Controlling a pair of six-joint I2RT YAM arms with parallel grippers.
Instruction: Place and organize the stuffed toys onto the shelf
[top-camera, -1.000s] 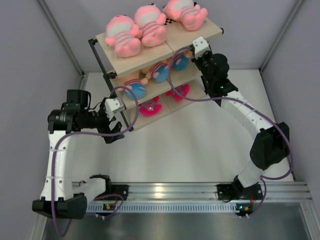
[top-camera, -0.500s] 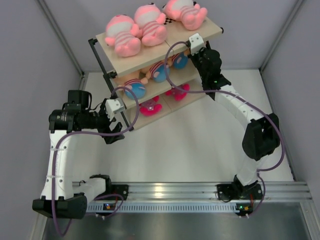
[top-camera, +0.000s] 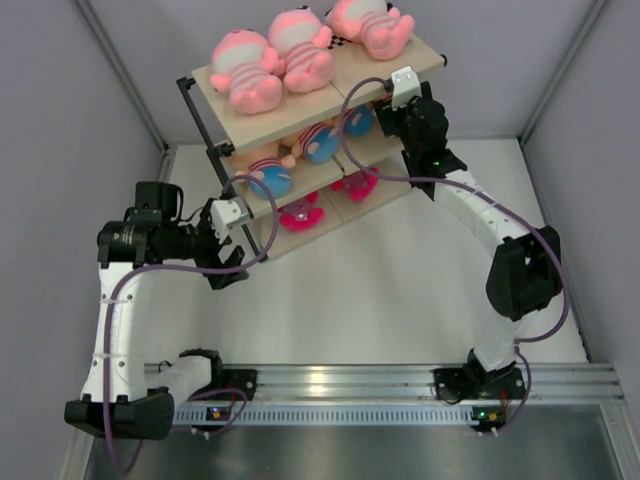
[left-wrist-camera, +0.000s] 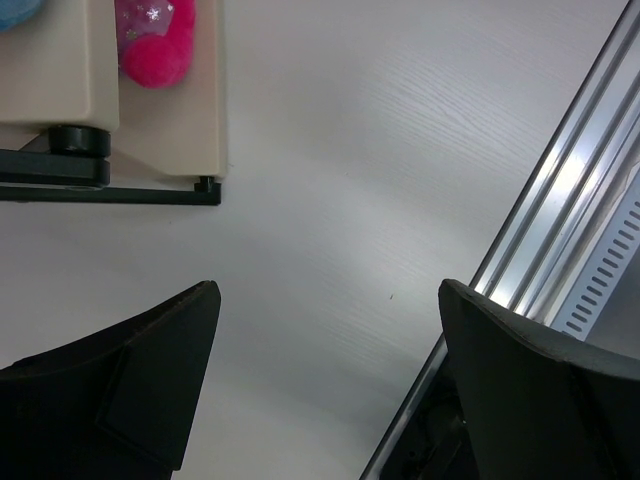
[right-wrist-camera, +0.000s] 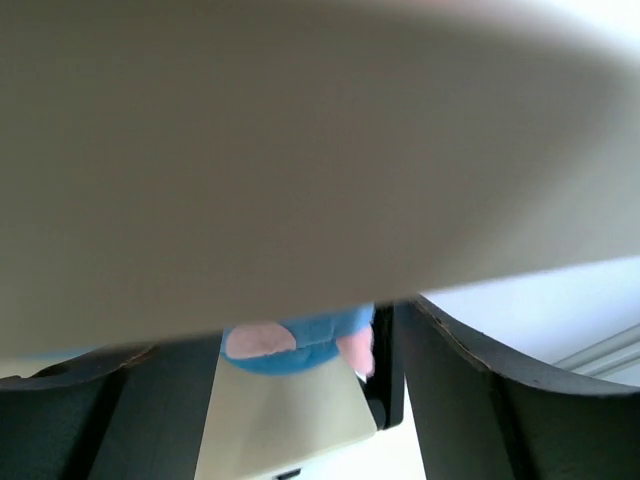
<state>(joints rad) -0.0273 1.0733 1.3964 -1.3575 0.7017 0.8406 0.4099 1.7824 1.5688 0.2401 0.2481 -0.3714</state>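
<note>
The right end effector (top-camera: 388, 115) has pushed in closer to the shelf (top-camera: 320, 100). The left arm has not moved.

From above, three pink dolls (top-camera: 300, 55) lie on the top board. Four boy dolls (top-camera: 320, 148) lie on the middle board. Something bright pink (top-camera: 300, 215) sits on the bottom board. No toy lies on the counter (top-camera: 400, 290), so the job looks almost done.

The left wrist view shows the left end effector (left-wrist-camera: 330, 380) spread wide and holding nothing.

In the right wrist view, the right end effector is spread too. A boy doll's blue bottom is just ahead of it, not pinched.
</note>
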